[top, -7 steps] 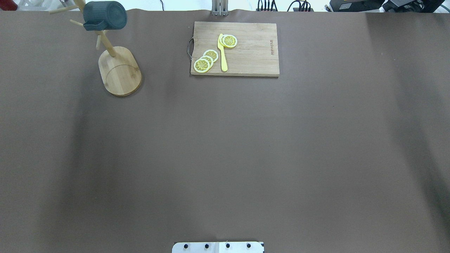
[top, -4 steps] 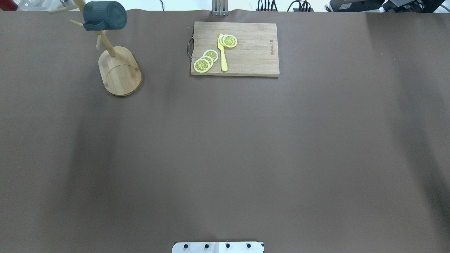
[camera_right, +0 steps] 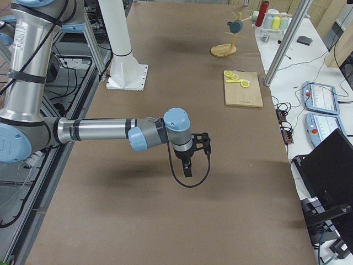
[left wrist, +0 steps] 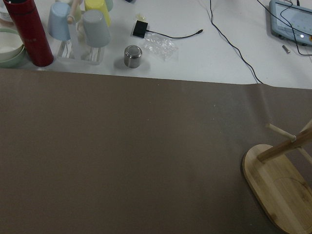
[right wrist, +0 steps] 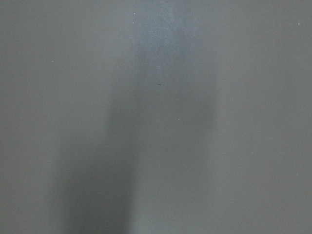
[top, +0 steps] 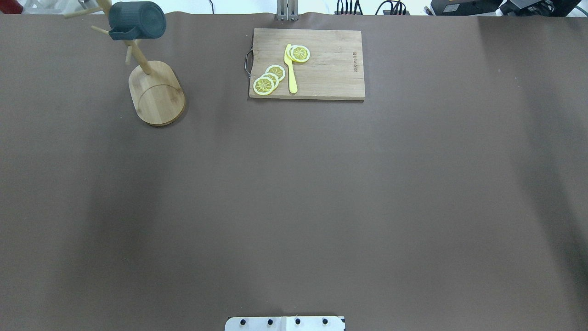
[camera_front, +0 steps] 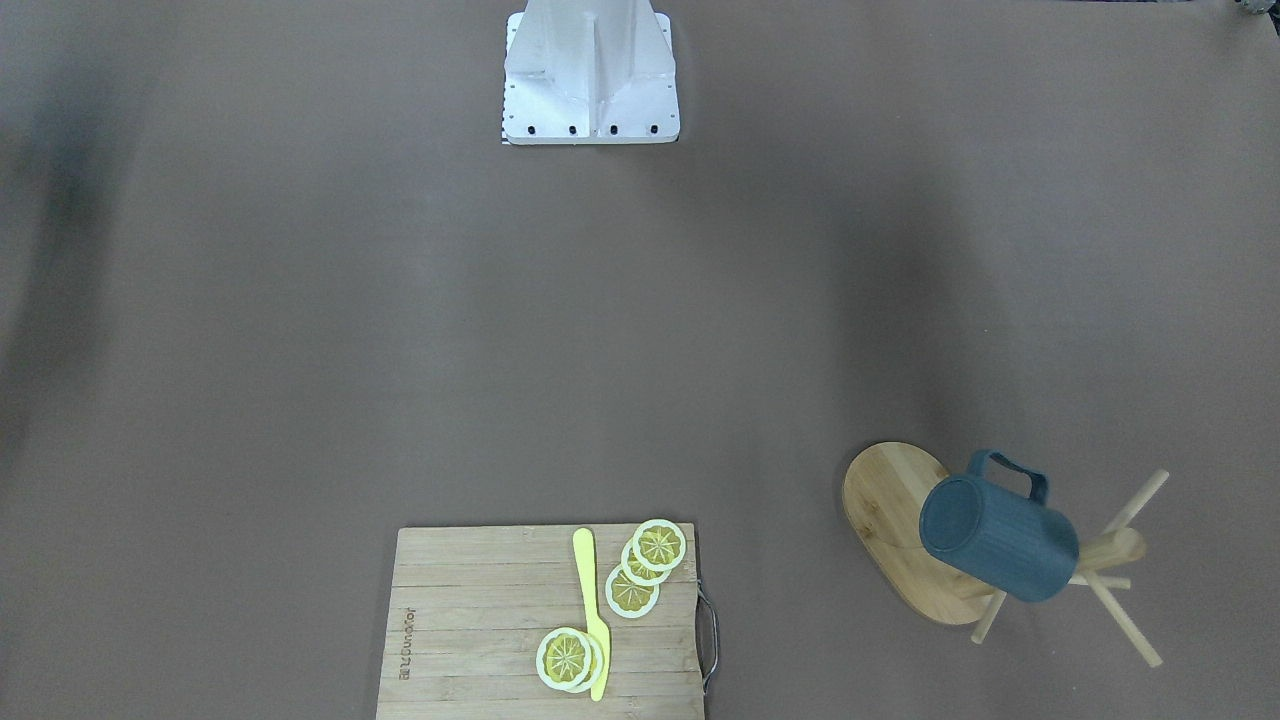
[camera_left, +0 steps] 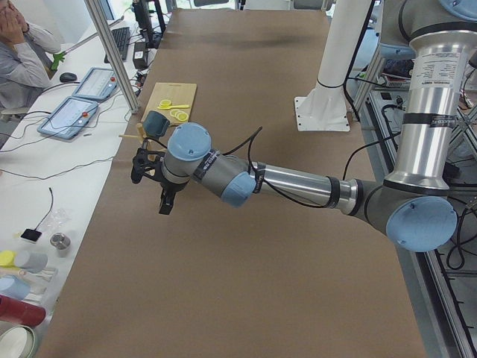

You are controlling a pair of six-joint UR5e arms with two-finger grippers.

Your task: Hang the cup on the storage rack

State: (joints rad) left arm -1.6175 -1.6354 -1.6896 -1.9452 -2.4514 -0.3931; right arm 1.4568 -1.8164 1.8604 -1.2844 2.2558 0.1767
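Note:
The slate-blue cup (top: 138,20) hangs with its mouth over a peg of the bamboo storage rack (top: 156,94) at the table's far left corner. Both also show in the front view, the cup (camera_front: 1000,540) over the rack base (camera_front: 885,500). No gripper touches them. My left gripper (camera_left: 165,201) hovers above the table short of the rack and shows only in the left side view, so I cannot tell whether it is open or shut. My right gripper (camera_right: 187,168) hangs over the brown table far from the rack, and I cannot tell its state either. The left wrist view shows the rack base (left wrist: 278,190).
A wooden cutting board (top: 307,63) with lemon slices (top: 268,80) and a yellow knife (top: 290,69) lies at the far middle. Beyond the table's far edge, at the left, stand cups (left wrist: 95,29), a red bottle (left wrist: 31,31) and a small metal tin (left wrist: 132,56).
The cup and rack have not moved. Only faint shadows on the left of the table have shifted.

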